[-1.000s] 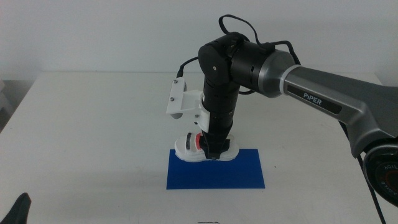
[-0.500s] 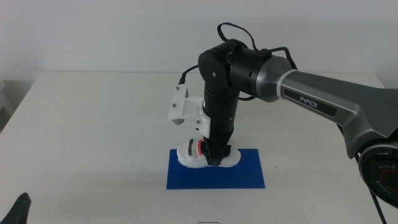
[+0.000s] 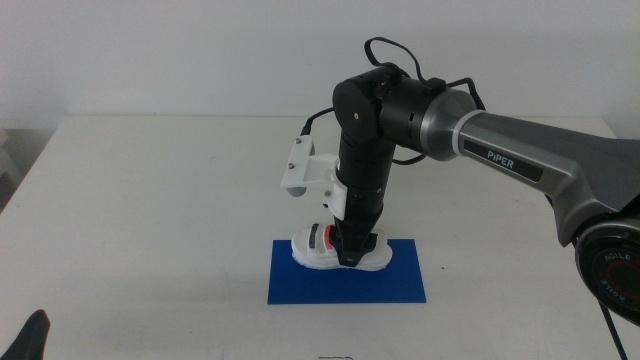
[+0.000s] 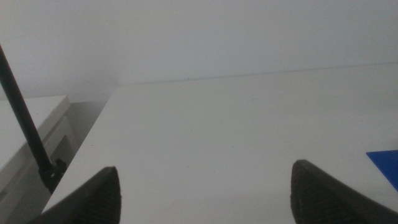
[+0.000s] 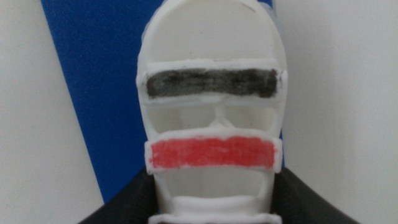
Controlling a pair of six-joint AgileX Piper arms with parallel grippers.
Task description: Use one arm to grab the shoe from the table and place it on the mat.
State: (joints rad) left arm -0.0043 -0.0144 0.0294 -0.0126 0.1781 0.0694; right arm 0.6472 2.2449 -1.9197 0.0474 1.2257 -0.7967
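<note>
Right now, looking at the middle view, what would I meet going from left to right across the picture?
Left gripper waiting at the bottom corner → bare white table → white bracket on the arm → shoe held by the right gripper over the blue mat → grey arm reaching off the right side.

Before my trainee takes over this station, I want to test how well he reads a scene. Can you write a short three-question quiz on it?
1. True or false: the sandal lies partly over the blue mat.
2. Which pincer grips the sandal? A. left B. right C. neither
3. Fill in: in the right wrist view, the strap next to the black strap is ____.

Key
1. True; it sits at the mat's far edge.
2. B; the right pincer is closed on it, while the left pincer waits open over the white table.
3. Red.
</note>
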